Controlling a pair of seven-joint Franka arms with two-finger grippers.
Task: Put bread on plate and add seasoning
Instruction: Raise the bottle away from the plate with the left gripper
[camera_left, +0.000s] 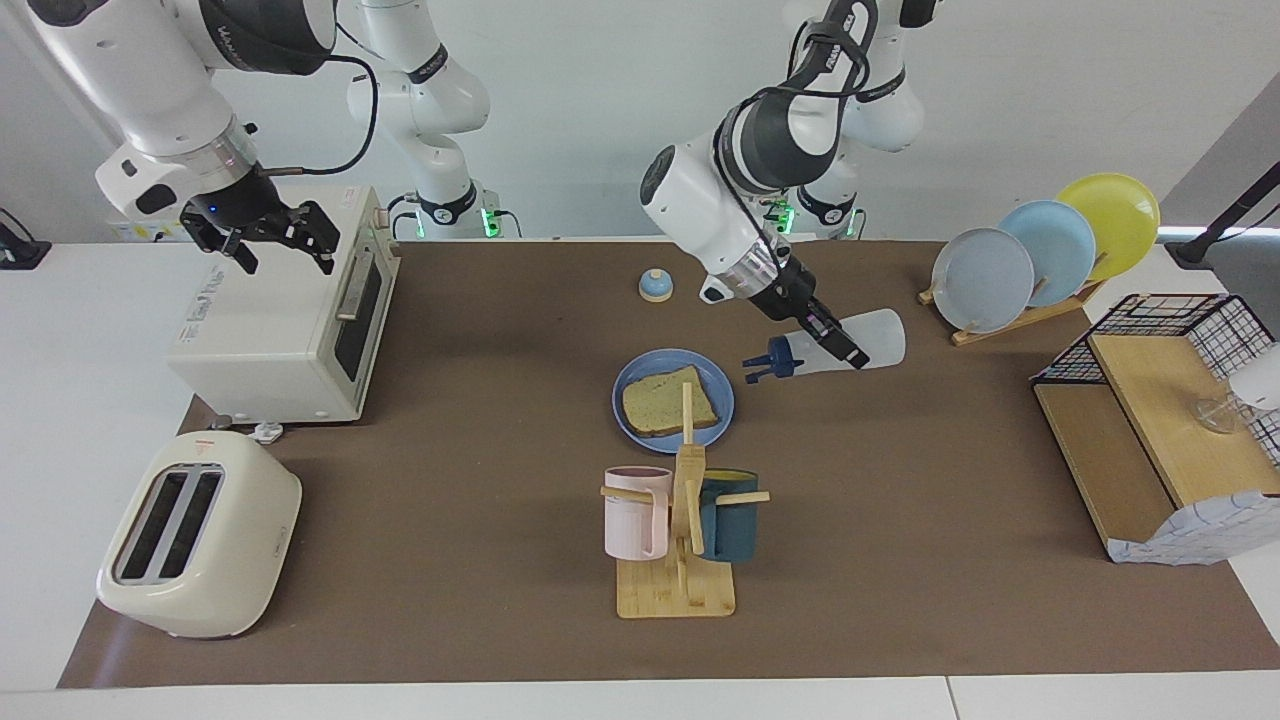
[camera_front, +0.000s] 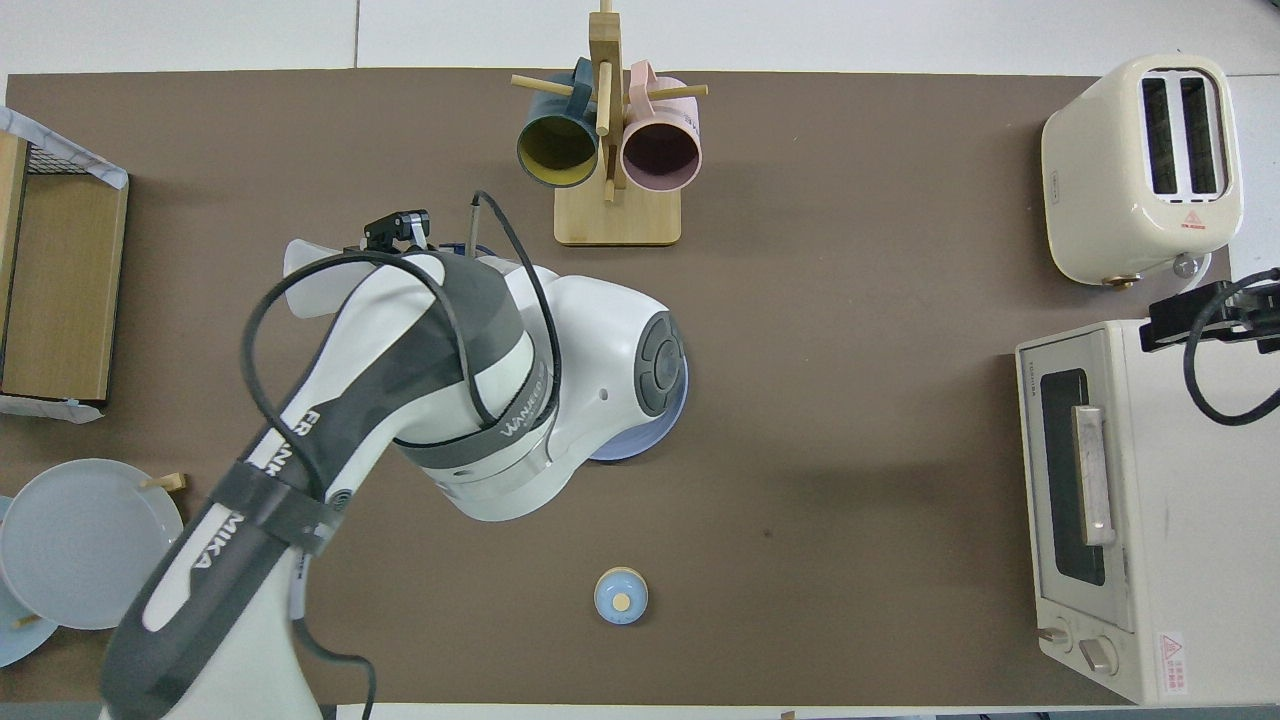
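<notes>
A: Seasoning, the translucent white squeeze bottle with navy cap (camera_left: 830, 352), lies sideways, clamped in the left gripper's (camera_left: 838, 349) fingers, cap toward the round blue plastic plate (camera_left: 632, 382).

B: And the square tan toast slice (camera_left: 667, 402)?

A: On the plate, past the cap. Right gripper (camera_left: 268, 232) waits spread over the white oven (camera_left: 270, 320).

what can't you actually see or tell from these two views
- Bread: overhead view, hidden under the left arm.
- Plate: overhead view, only a sliver of rim shows past the arm.
- Seasoning: whether any has landed on the bread is too small to tell; in the overhead view only its base end shows.
- Right gripper: over the oven, cut off at the overhead view's edge.
- Left gripper: hidden under the arm overhead.
</notes>
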